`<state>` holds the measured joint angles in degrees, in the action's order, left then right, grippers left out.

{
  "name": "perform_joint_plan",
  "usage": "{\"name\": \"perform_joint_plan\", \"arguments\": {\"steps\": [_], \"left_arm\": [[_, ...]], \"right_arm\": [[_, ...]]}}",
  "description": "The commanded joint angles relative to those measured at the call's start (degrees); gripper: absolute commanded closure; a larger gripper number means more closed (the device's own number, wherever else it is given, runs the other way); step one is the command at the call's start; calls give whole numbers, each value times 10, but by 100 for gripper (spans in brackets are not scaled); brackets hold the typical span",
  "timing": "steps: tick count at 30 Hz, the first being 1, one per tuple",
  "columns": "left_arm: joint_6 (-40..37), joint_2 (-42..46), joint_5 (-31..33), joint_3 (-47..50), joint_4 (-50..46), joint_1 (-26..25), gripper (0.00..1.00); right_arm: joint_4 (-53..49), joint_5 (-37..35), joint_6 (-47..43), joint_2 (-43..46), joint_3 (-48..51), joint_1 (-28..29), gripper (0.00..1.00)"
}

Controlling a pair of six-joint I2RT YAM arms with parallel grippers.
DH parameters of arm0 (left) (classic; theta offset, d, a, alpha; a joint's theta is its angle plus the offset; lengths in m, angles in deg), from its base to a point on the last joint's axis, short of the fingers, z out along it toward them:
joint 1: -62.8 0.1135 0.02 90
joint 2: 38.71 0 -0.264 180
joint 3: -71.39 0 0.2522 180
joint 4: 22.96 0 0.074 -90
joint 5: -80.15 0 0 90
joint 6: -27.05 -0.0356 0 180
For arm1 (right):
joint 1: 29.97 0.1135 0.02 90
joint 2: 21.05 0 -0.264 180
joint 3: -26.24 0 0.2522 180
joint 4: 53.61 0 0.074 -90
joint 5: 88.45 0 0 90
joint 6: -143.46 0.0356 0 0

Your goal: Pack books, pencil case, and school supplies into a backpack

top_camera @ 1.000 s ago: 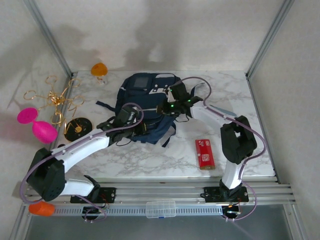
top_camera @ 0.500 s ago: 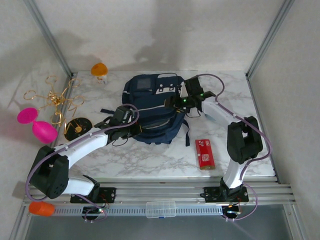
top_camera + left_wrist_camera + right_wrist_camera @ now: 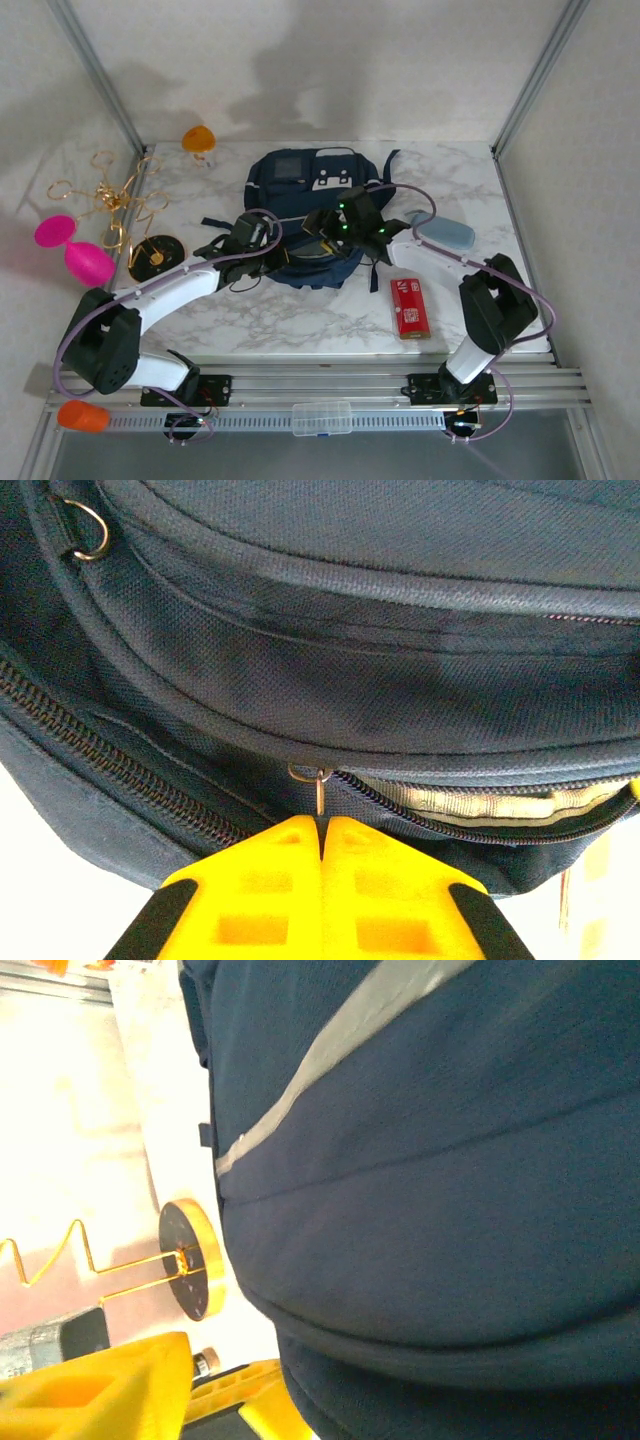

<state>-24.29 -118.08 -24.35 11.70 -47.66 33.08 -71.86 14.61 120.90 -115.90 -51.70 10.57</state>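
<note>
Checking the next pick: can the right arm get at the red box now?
Probably yes. The red box lies uncovered on the table right of the backpack, on that arm's side, with nothing between it and the right gripper.

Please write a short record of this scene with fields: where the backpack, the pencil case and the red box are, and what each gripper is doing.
backpack: lies at the centre of the table
pencil case: on table, right of backpack, not packed
red box: on table, near right, not packed
left gripper: shut on zipper pull at backpack's near edge
right gripper: open, over backpack, holds nothing
</note>
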Motion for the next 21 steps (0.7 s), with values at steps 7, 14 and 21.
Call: {"name": "perform_joint_plan", "arguments": {"steps": [7,14,21], "left_arm": [[6,9,9,-1,13,-11,100],[30,71,39,17,-41,-15,100],[74,122,61,25,-112,-17,100]], "right_arm": [[45,-41,-8,-120,-102,26,86],[32,18,-184,-45,-79,1,100],[-68,137,-340,-2,-110,-120,100]]}}
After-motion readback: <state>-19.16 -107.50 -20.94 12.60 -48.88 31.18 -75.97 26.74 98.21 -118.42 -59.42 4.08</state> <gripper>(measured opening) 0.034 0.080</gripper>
